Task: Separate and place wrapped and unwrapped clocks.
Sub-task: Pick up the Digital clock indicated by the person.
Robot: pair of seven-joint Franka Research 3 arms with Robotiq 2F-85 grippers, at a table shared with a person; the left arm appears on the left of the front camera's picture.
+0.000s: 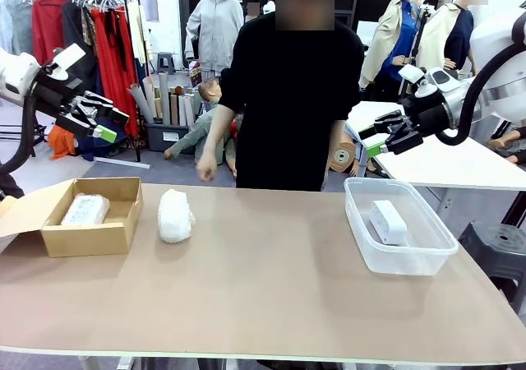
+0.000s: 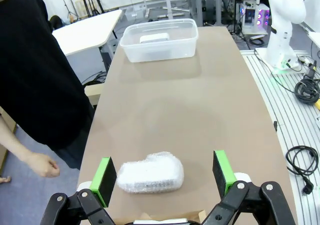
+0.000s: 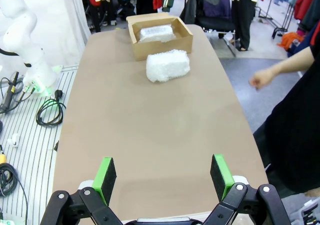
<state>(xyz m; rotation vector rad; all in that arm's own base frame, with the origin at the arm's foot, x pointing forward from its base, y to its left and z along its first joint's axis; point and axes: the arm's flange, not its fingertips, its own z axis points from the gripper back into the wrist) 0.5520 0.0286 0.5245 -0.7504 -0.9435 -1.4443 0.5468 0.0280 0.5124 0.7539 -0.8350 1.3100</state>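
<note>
1. Bubble-wrap bundle point(image 1: 175, 215) lies on the bare tabletop point(image 1: 271, 296), just beside the cardboard box point(image 1: 90, 240), on the side of the box that faces the middle of the table.
2. The clear-plastic bundle point(image 1: 85, 210) lies inside that box, whose flap is folded open. The box stands at the robot's left end of the tabletop.
3. The bare white clock point(image 1: 388, 222) lies inside the clear plastic tub point(image 1: 411, 263) at the robot's right end, well apart from both bundles.
4. The left jaws hang in the air above the left end of the tabletop. They are spread wide and hold nothing. In the left wrist view their green pads point(image 2: 106, 175) frame the bubble-wrap bundle below them without touching it.
5. The right jaws are raised beyond the tub at the far right, also spread wide and empty. In the right wrist view their green pads point(image 3: 220, 172) have only bare tabletop between them, with the box and the bubble-wrap bundle far ahead.
6. A person in a black top stands at the far side. One hand point(image 1: 206, 168) hangs loosely curled above the far edge, touching nothing.
</note>
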